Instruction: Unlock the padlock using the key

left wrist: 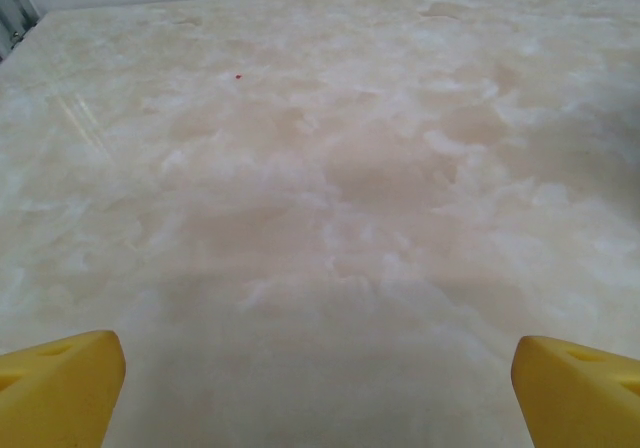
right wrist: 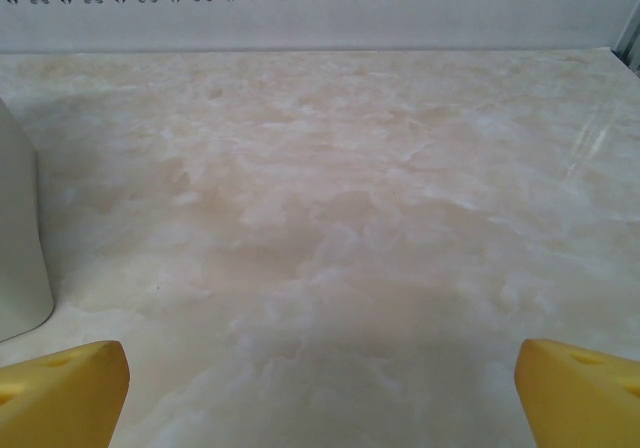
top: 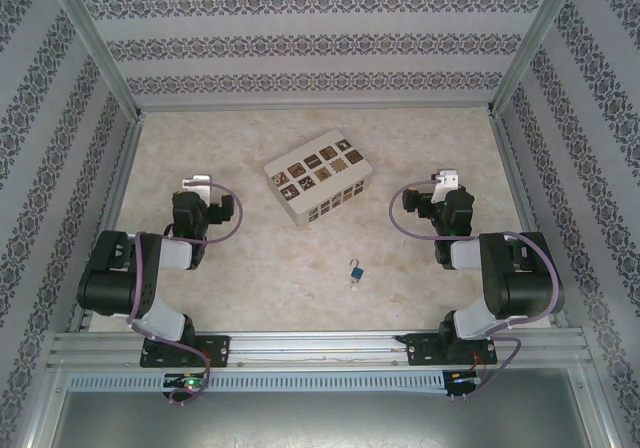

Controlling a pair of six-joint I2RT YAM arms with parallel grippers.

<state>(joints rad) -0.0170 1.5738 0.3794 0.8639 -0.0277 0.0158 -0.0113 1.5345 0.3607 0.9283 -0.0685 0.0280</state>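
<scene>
Both grippers have their yellow fingertips spread wide apart and hold nothing. In the overhead view, the left gripper (top: pixel 197 182) sits folded back on the left side and the right gripper (top: pixel 445 180) on the right side, each hanging over the beige marbled table (top: pixel 250 258). Between the 2 arms, toward the far side, a white box (top: pixel 318 178) with brown patterned squares lies at an angle. The right wrist view catches a rounded white corner at its left edge. The padlock (top: pixel 356 270), blue with a silver shackle, rests on the table nearer the arm bases, well apart from both grippers and the box. A tiny pale sliver touching its near end may be the key (top: pixel 353 282), but it is too small to tell.
</scene>
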